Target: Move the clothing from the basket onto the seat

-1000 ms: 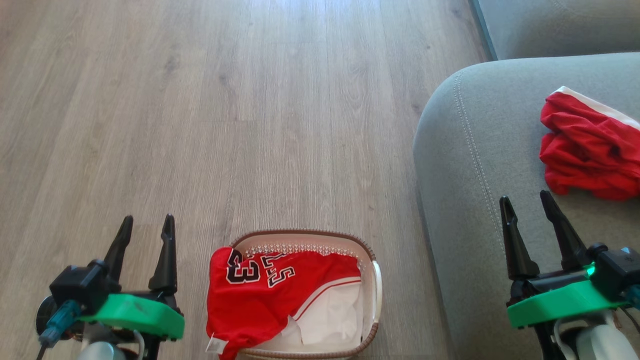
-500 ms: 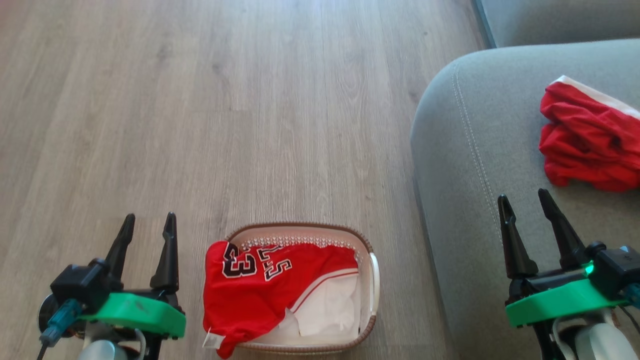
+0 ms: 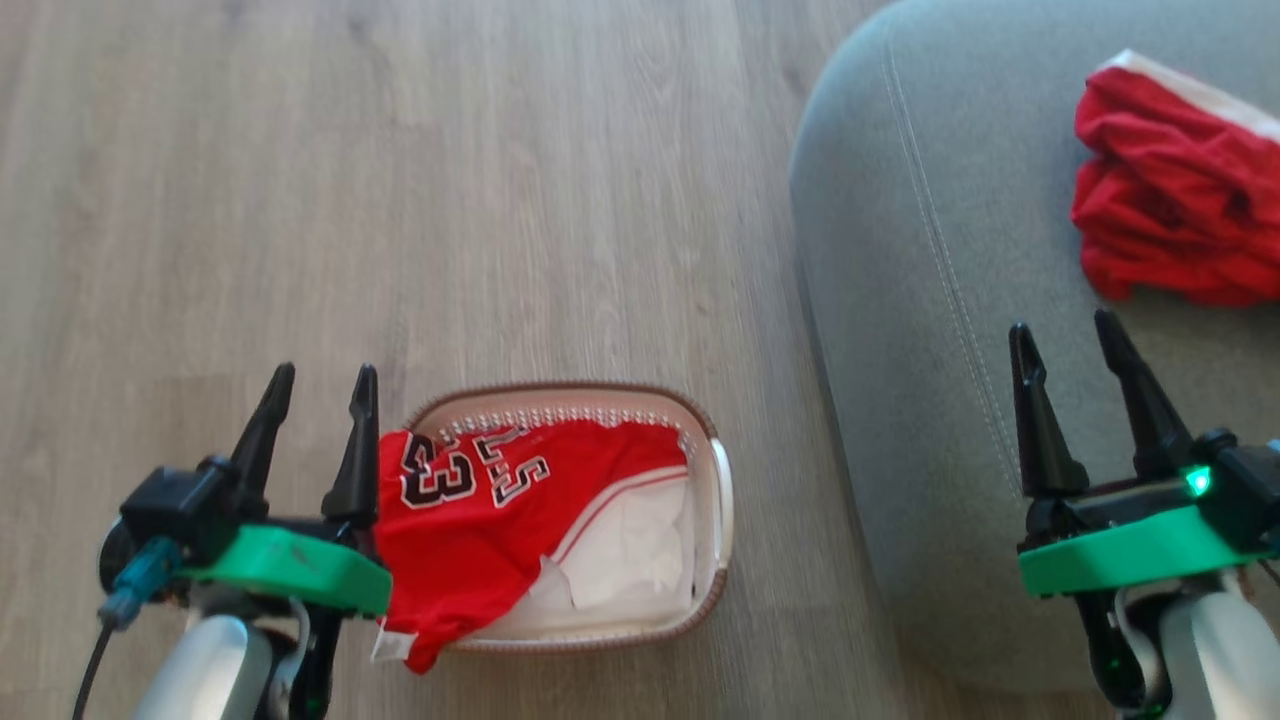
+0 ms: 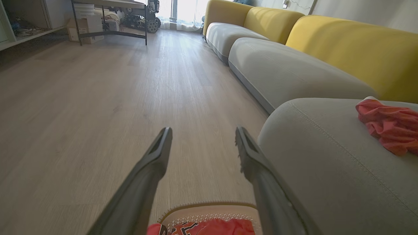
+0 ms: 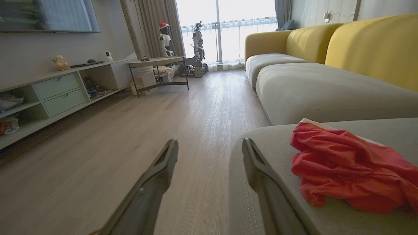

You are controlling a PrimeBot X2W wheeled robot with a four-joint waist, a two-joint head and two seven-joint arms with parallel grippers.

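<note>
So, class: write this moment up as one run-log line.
left gripper: open, near basket | right gripper: open, near seat edge | jersey, white garment: in basket | red piece: on seat | task: unfinished

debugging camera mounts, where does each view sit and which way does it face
Head view: on the head, facing down at basket and seat; left gripper and right gripper show.
Left wrist view: on that wrist, facing along the floor past its fingers.
Right wrist view: on that wrist, facing the same way past its fingers.
All three share the red piece on the seat.
</note>
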